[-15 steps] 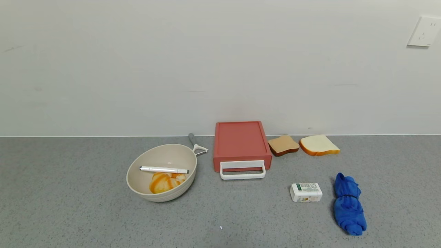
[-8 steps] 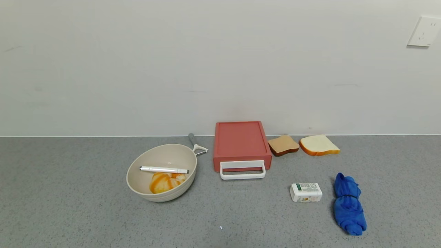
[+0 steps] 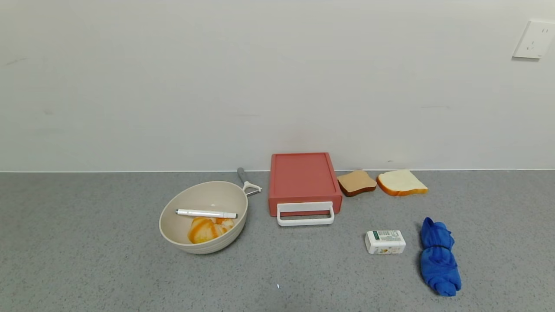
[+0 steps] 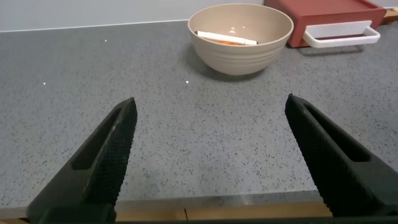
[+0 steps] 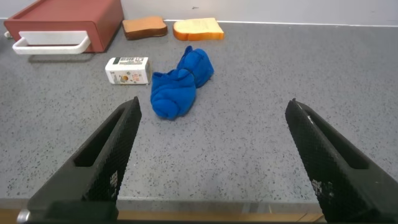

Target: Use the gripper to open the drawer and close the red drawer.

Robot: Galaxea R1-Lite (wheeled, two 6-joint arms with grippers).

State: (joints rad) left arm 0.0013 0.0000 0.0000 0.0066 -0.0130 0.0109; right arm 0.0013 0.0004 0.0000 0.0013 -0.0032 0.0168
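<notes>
The salmon-red drawer case (image 3: 303,178) sits against the back wall with its white loop handle (image 3: 305,214) facing me; the drawer looks closed. It also shows in the left wrist view (image 4: 329,14) and the right wrist view (image 5: 65,22). Neither arm shows in the head view. My left gripper (image 4: 211,115) is open and empty over the table's front edge, well short of the bowl. My right gripper (image 5: 214,115) is open and empty over the front edge, short of the blue cloth.
A beige bowl (image 3: 204,216) holding a white pen (image 3: 206,213) and a croissant stands left of the drawer, a peeler (image 3: 247,182) behind it. Two bread slices (image 3: 381,182) lie right of the drawer. A small white box (image 3: 385,242) and a blue cloth (image 3: 438,256) lie front right.
</notes>
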